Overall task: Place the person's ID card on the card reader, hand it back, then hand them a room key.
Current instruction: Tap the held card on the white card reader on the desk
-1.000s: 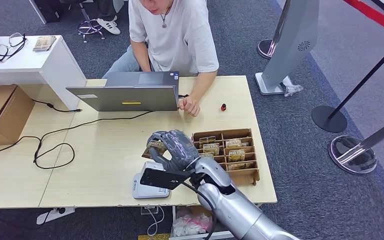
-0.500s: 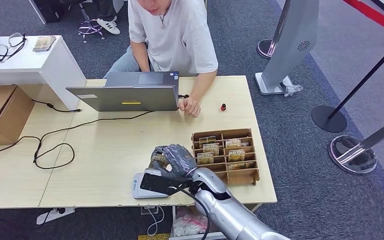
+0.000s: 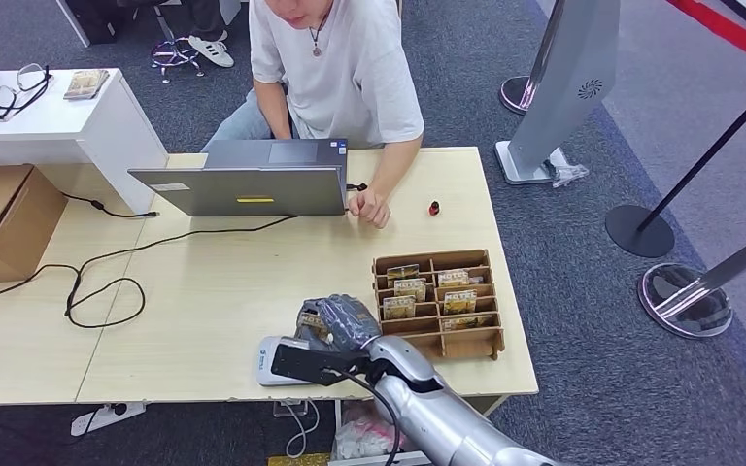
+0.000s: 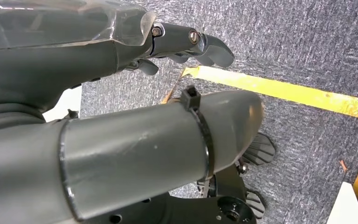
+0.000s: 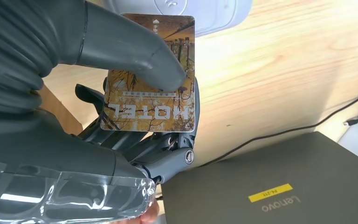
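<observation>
A card printed HOTEL [image 5: 149, 88] is pinched under the thumb of the right robot hand [image 3: 335, 322], long axis toward the white card reader [image 3: 277, 361] just beyond on the desk [image 3: 204, 291], while the left robot hand [image 4: 186, 44] hangs empty, fingers open and extended.

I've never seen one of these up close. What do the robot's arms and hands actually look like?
The right arm is a smooth silver tube with a thin black cable running along it and a flat black bracket at the wrist. The right hand is dark grey, with a ribbed grey cover, a thick grey thumb and a clear plastic shell. The left hand matches: dark jointed fingers with small screws.
</observation>
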Tool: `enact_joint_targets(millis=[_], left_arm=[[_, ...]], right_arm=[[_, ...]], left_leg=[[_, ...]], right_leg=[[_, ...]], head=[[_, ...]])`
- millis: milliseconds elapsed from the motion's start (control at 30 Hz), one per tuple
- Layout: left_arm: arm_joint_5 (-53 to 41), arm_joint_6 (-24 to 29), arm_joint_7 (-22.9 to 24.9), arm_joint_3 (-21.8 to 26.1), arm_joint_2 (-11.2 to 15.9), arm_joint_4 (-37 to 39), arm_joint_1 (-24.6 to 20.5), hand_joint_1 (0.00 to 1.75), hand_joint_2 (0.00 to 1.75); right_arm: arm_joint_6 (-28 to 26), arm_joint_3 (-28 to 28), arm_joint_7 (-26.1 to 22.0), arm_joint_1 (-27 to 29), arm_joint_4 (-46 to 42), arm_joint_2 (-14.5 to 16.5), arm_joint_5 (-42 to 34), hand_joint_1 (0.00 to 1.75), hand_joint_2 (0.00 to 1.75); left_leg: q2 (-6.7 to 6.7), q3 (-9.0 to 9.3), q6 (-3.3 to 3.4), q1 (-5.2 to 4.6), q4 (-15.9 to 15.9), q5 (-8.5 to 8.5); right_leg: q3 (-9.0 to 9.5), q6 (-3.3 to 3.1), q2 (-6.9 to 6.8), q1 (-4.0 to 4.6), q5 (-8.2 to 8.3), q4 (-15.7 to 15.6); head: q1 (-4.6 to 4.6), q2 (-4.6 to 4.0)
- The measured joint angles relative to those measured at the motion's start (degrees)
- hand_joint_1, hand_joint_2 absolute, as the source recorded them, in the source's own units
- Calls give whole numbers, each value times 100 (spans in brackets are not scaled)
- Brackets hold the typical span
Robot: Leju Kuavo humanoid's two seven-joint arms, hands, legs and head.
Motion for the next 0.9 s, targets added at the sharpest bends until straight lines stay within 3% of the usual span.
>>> enact_joint_targets(millis=[900], left_arm=[[-204,-192,15,-4,19,0,-5,0,0]], right_arm=[[88,221,283,-38,563,411,46,175,175]], left_leg=[[1,1,0,0,0,0]], right_leg=[[0,0,0,0,0,0]], head=[[-1,0]])
